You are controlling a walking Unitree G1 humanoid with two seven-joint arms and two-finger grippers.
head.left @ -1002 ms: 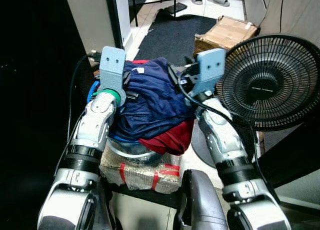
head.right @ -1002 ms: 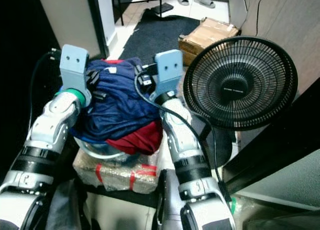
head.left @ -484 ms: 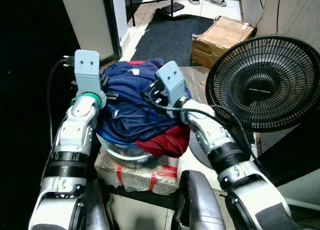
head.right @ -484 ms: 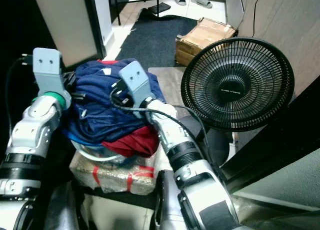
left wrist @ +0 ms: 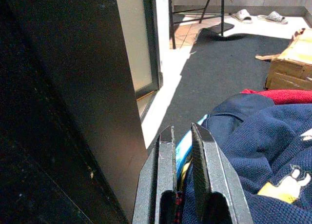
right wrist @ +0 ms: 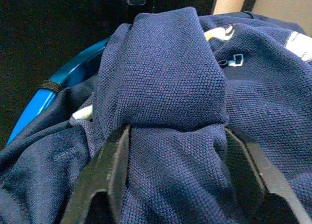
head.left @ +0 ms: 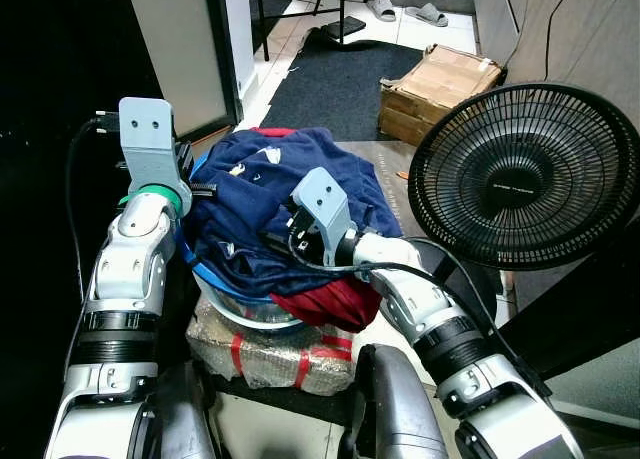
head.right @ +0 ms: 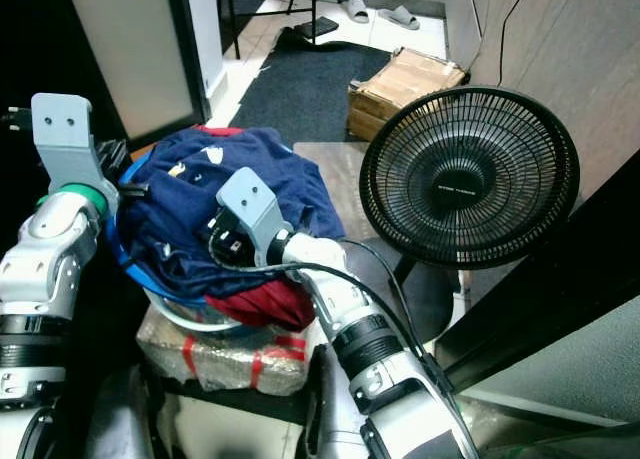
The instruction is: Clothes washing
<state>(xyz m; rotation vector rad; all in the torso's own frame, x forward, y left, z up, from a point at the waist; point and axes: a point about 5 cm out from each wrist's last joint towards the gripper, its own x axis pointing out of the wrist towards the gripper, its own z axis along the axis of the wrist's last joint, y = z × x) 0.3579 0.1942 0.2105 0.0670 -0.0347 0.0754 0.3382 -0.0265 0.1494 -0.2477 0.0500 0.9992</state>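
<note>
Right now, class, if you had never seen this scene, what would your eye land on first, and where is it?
First, the heap of navy clothes over a red garment in a blue-rimmed basin, centre. The right gripper has its fingers spread round a navy fold, while the left gripper is at the basin's left edge. A big black fan stands to the right.

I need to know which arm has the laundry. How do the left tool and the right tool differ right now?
The right tool is spread wide, a fold of the navy shirt bunched between its fingers; the left tool has its fingers nearly together on the blue basin rim. The right tool sits over the middle of the pile; the left tool is at the pile's left edge, by the dark door panel. Both are at the same laundry pile.
</note>
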